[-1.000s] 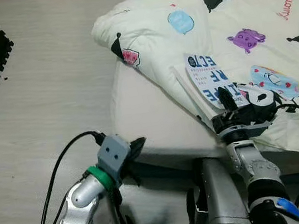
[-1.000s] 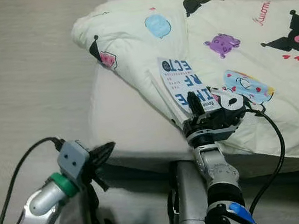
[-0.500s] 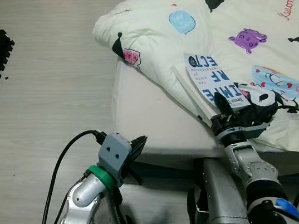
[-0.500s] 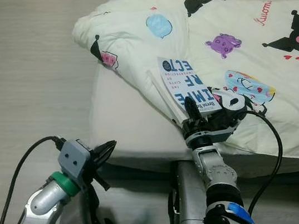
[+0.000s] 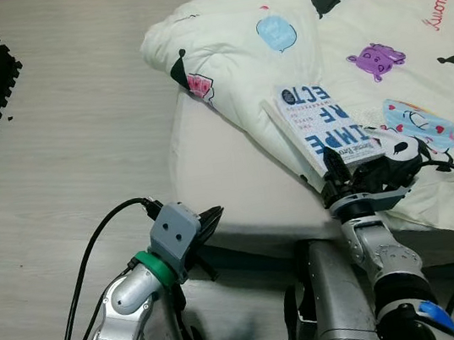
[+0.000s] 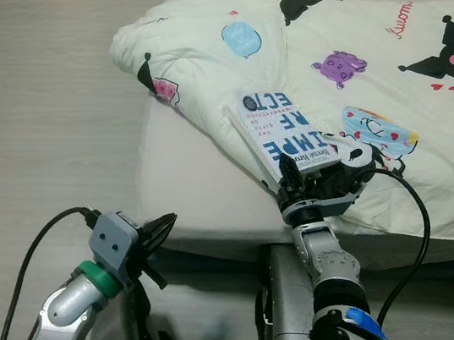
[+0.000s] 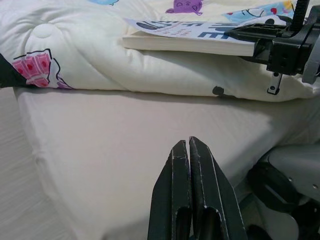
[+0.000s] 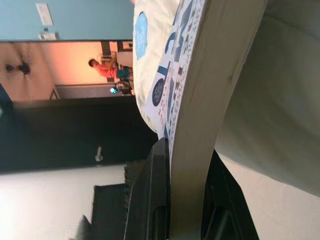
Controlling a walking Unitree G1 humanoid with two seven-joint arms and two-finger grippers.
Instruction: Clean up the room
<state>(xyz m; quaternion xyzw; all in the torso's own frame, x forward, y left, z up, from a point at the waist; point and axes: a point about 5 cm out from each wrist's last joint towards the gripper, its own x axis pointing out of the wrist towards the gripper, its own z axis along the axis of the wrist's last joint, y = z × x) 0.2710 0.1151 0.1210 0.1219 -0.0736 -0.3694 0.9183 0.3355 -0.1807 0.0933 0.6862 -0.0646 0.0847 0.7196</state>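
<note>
Paperback book (image 5: 320,122) — apparently near bed edge (image 5: 244,227)

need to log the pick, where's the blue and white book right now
The blue and white paperback book lies on the cream cartoon-print quilt at the bed's near edge, right of centre in the head views, its near end clamped in the right end effector.

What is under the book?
The book lies on the cartoon-print quilt, with the right gripper clamping its near edge. The quilt beneath it is covered.

One book (image 5: 319,118), one quilt (image 5: 378,36) (cartoon-printed), two end effectors (image 5: 211,221) (image 5: 337,177).
</note>
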